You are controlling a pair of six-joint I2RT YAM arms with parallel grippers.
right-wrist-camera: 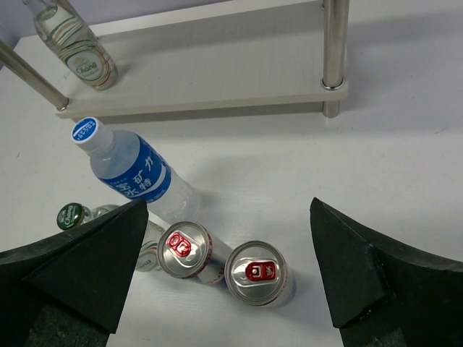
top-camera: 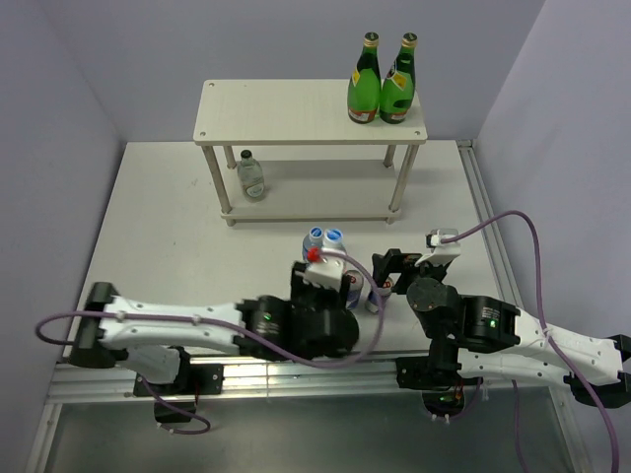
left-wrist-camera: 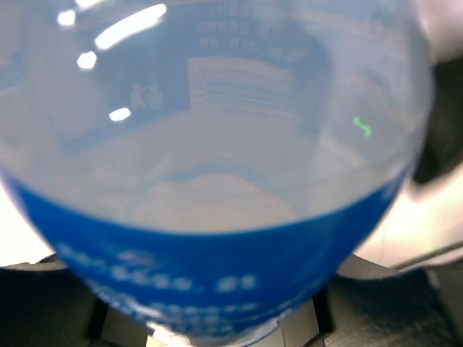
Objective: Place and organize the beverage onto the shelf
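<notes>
The off-white shelf [top-camera: 286, 110] stands at the back of the table. Two green glass bottles [top-camera: 380, 89] stand on the right of its top board. A clear glass bottle [top-camera: 250, 175] stands on the left of its lower board [right-wrist-camera: 217, 65]. One blue-capped water bottle stands in front of the shelf. My left gripper [top-camera: 317, 264] is shut on another water bottle [left-wrist-camera: 217, 217], whose blue label fills the left wrist view. Two silver cans [right-wrist-camera: 255, 271] [right-wrist-camera: 184, 249] stand below my right gripper [right-wrist-camera: 231, 282], which is open and holds nothing.
A small green-capped bottle [right-wrist-camera: 70, 215] stands left of the cans, partly hidden by my right gripper's left finger. A shelf leg [right-wrist-camera: 334, 43] rises at the lower board's front corner. Purple walls close the table on three sides.
</notes>
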